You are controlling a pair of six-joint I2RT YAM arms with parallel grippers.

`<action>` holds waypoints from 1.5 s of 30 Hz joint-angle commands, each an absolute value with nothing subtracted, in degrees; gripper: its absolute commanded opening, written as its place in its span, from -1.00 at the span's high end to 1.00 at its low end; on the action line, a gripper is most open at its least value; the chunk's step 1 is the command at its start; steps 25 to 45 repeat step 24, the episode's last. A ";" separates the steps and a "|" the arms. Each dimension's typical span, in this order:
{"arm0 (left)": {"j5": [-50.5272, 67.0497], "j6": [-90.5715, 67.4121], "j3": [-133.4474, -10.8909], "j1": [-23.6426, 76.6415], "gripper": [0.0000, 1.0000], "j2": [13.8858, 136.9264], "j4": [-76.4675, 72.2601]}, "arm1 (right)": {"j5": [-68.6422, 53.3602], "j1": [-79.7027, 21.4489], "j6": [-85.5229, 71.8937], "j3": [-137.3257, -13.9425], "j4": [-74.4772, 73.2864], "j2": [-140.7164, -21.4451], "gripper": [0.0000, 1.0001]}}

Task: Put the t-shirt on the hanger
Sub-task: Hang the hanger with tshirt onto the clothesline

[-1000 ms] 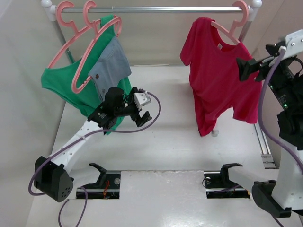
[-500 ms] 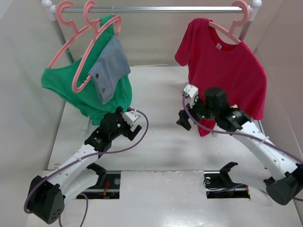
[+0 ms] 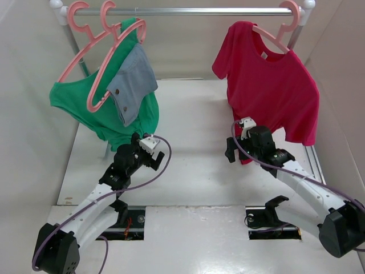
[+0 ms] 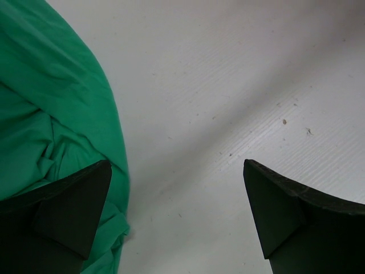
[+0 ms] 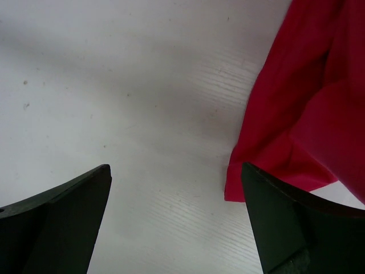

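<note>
The crimson t-shirt (image 3: 268, 85) hangs on the salmon-pink hanger (image 3: 279, 31), whose hook is over the metal rail (image 3: 188, 11) at the right. Its hem also shows in the right wrist view (image 5: 302, 114), reaching down near the table. My right gripper (image 3: 232, 149) is open and empty, low over the table just left of the shirt's hem. My left gripper (image 3: 149, 155) is open and empty, low over the table beside the bottom of the green garment (image 3: 102, 111).
Two more pink hangers (image 3: 97, 40) on the rail's left end carry the green garment and a small blue denim piece (image 3: 132, 80). The green cloth also fills the left of the left wrist view (image 4: 51, 108). White walls (image 3: 28, 114) close in both sides.
Both arms have drawn back toward their bases and lowered. The right gripper was near the shirt's sleeve a second ago and came down to the hem. The shirt now hangs free.
</note>
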State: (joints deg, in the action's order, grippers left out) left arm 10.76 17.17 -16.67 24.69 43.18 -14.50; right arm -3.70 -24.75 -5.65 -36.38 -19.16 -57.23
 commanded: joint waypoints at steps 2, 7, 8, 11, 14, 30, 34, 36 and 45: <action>12.92 15.47 -14.94 24.26 -1.00 42.10 -21.26 | -0.62 -24.52 -10.02 -36.47 -13.27 -56.78 -0.99; 14.06 16.00 -13.80 22.59 -1.00 42.10 -23.12 | 0.00 -24.52 -9.94 -37.62 -15.03 -56.78 -0.99; 14.06 16.00 -13.28 22.59 -1.00 42.10 -23.12 | 0.00 -24.52 -9.93 -37.62 -15.03 -56.78 -0.99; 14.06 16.00 -13.27 22.06 -1.00 42.10 -23.64 | -0.53 -24.52 -9.32 -37.62 -15.03 -56.78 -0.99; 14.59 16.00 -13.27 20.92 -1.00 42.10 -23.64 | -0.53 -24.52 -9.32 -37.62 -15.03 -56.78 -0.99; 14.59 16.00 -13.27 20.92 -1.00 42.10 -23.64 | -1.58 -23.99 -8.79 -37.62 -15.20 -56.78 -0.99; 14.59 16.00 -13.27 20.92 -1.00 42.10 -23.64 | -1.58 -23.99 -8.79 -37.62 -15.20 -56.78 -0.99; 14.59 16.00 -13.27 20.92 -1.00 42.10 -23.64 | -1.58 -23.99 -8.79 -37.62 -15.20 -56.78 -0.99; 14.59 16.00 -13.27 20.92 -1.00 42.10 -23.64 | -1.58 -23.99 -8.79 -37.62 -15.20 -56.78 -0.99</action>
